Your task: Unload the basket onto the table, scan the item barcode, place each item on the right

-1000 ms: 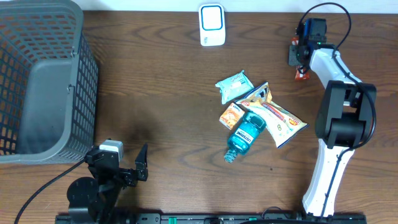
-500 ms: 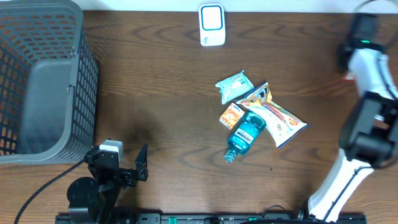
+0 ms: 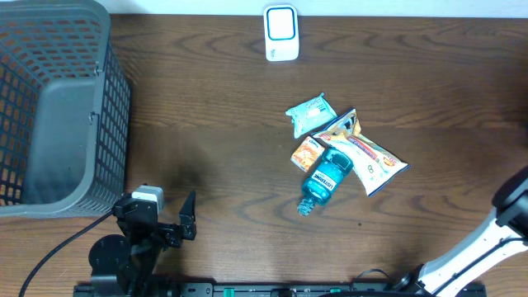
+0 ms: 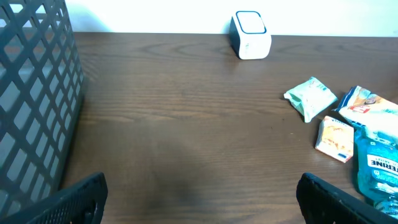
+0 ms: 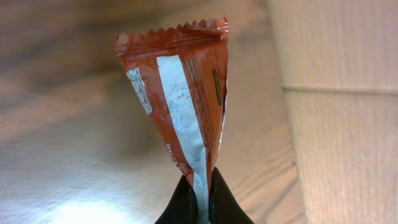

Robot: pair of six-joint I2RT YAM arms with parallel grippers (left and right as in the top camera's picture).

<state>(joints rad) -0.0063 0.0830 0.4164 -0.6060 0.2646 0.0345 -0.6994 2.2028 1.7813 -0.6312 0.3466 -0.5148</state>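
Scanner (image 3: 281, 33) stands at the far edge of the table (image 3: 206, 124), white with a blue face, well apart from everything else. The pile sits mid-table, between the scanner and the near edge. It holds a green pouch (image 3: 311, 114), an orange pack (image 3: 307, 153), a blue bottle (image 3: 324, 180) and a snack bag (image 3: 367, 155). The bottle lies on its side with its cap toward the near edge, touching the pack and the bag. The pouch is just beside the bag's upper corner.

Basket (image 3: 49, 107) is at far left, a dark mesh with an open top. Its grey floor shows from overhead.

Left gripper (image 4: 202, 183) is parked raised at the near-left edge, just beside the basket's corner. Its fingers are spread wide and hold nothing, and its camera looks across the table at the scanner.

Right arm (image 3: 495, 239) shows only its lower links at the right edge of the overhead view, with the wrist out of frame. Right gripper (image 5: 200, 186) is pinched tight on the bottom corner of an orange wrapper (image 5: 186, 93). The wrapper stands up from the pinch with its crimped edge on top and its white back seam facing the camera. A small printed white patch sits at upper left, too small to read. Behind it are blurred wood and a pale panel (image 5: 342, 112) at right. Can't tell how far the wrapper is from the scanner.
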